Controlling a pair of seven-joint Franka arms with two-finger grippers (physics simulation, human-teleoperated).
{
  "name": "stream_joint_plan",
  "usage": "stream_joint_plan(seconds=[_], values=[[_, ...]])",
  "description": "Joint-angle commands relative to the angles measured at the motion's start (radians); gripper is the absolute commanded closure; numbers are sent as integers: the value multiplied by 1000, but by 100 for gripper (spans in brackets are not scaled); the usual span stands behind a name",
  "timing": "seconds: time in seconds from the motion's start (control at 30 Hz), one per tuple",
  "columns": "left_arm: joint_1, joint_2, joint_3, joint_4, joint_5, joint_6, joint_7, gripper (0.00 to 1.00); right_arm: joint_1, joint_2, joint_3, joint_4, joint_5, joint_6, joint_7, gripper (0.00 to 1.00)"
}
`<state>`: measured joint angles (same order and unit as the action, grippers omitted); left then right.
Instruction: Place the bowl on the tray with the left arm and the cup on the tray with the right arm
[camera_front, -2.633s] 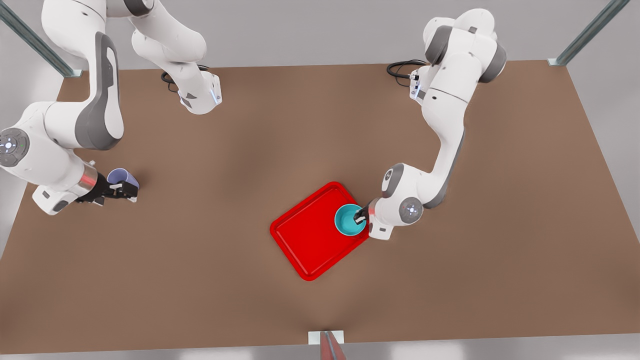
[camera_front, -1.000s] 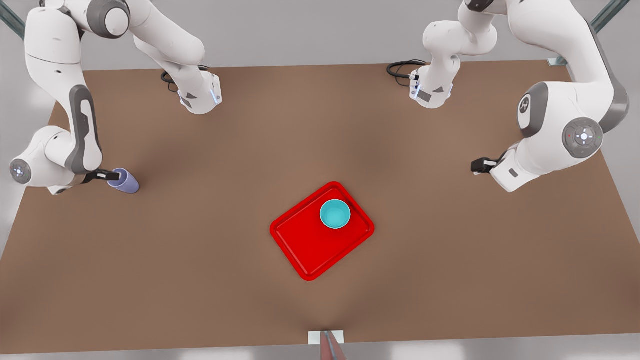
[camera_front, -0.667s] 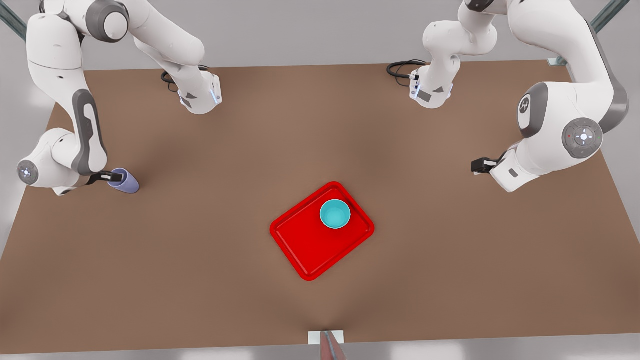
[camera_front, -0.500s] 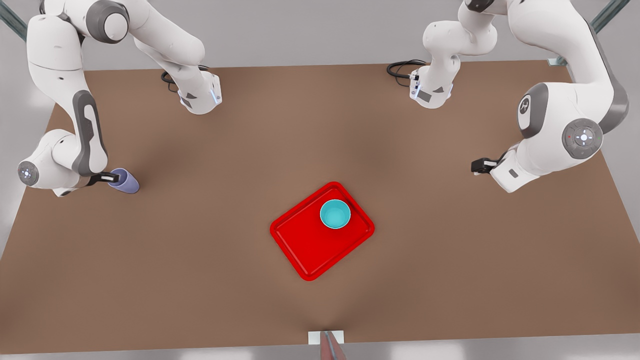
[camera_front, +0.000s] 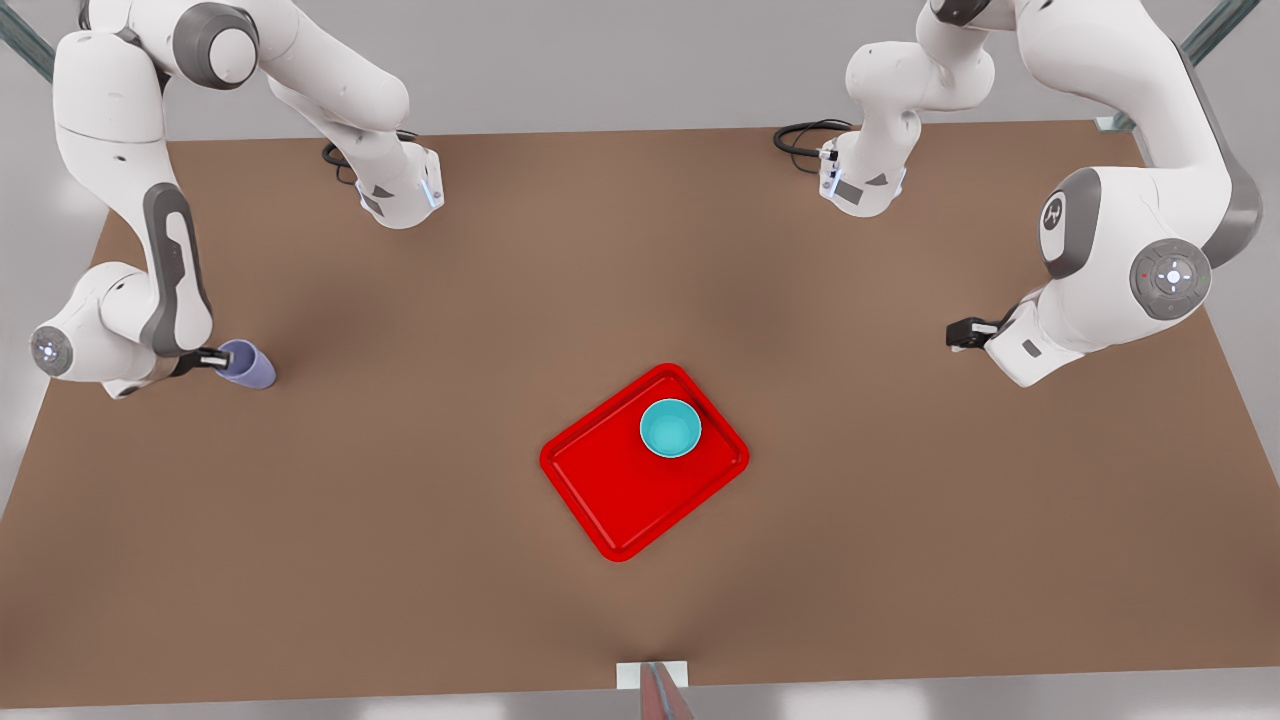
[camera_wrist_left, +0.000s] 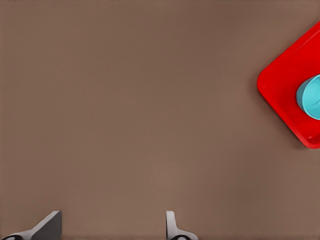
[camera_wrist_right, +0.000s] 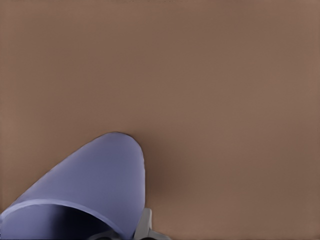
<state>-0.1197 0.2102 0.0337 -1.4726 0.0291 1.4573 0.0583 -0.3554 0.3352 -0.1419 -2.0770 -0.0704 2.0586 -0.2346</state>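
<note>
Front view: brown surface (camera_front: 420, 520) with a red tray (camera_front: 600, 500) near the middle, turned at an angle. Turquoise bowl (camera_front: 670, 428) sits upright inside the tray, at the corner farthest from the camera, just beside the rim. Lavender cup (camera_front: 247, 363) is at the front view's left, well apart from the tray, on the surface. Right claw (camera_front: 213, 357) is at the cup's rim; one finger lies across the opening, grip not clear from here. Left claw (camera_front: 962, 333) hangs over bare surface at the front view's right, well apart from the tray and bowl, nothing in it; this arm waits. Both arm bases stand at the far edge with black cables beside them. A small round logo mark shows on the grey joint cover of the arm at the front view's right, not readable as text. No other writing or labels can be read.

Left wrist view: two pale fingertips (camera_wrist_left: 47, 227) spread wide with bare brown surface between them, so the left claw is released. A corner of the tray (camera_wrist_left: 280, 95) and part of the bowl (camera_wrist_left: 310, 97) show farther off.

Right wrist view: the cup (camera_wrist_right: 95, 185) is close up, its rim and dark inside visible. One pale fingertip (camera_wrist_right: 144, 225) presses against the outside of the cup wall, so the right claw is grasping the cup by its wall. Brown surface (camera_wrist_right: 225, 100) lies beyond.
</note>
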Motion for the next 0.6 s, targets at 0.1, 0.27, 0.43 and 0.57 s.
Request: stream_joint_plan(seconds=[0.1, 0.27, 0.43, 0.57], values=[[0, 0, 0, 0, 0, 0, 0, 0, 45, -4, 4, 25, -8, 2, 11, 79], [0, -2, 0, 0, 2, 0, -2, 0, 108, -2, 96, 75, -6, -11, 54, 79], [0, 0, 0, 0, 2, 0, -2, 0, 173, 8, 157, 140, -5, -55, 100, 79], [0, 0, 2, 0, 2, 2, -2, 0, 197, 15, 237, 169, -5, -94, 202, 79]])
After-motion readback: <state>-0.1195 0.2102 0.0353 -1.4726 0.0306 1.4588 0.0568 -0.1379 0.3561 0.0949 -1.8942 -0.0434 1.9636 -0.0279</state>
